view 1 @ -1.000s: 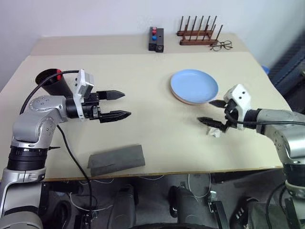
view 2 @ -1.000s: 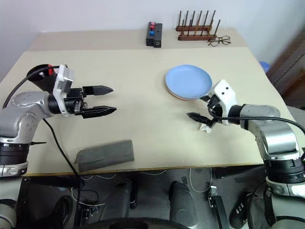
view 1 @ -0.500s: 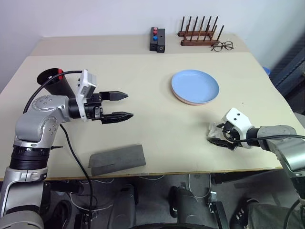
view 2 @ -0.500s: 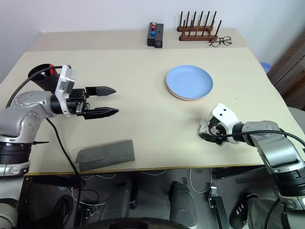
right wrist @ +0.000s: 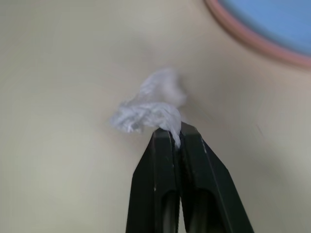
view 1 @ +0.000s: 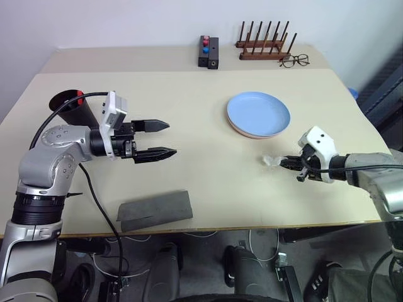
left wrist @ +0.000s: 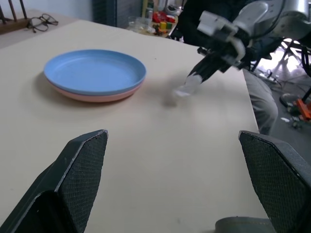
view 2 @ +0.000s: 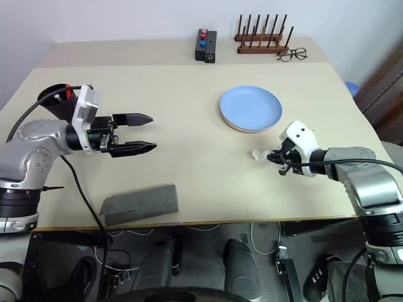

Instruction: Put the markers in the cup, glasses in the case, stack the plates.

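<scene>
- The right tool (view 1: 291, 165) is over the right part of the table (view 1: 189, 107), closed on a crumpled wad (view 1: 271, 161) at its tips.
- The stacked plates (view 1: 259, 114) lie on the table just behind that tool, one on top of the other.
- The left tool (view 1: 165, 138) hangs over the left part of the table, well apart from the right tool, tips pointing toward it, fingers spread with nothing between them.
- The cup (view 1: 70, 107) stands behind the left tool's wrist, a marker (view 1: 78, 95) in it.
- The case (view 1: 155, 211) lies in front of the left tool, near the table's front edge.
- A button box (view 1: 207, 51), a peg rack (view 1: 262, 45) and spectacles (view 1: 294, 60) sit along the far edge, well behind both tools.
</scene>
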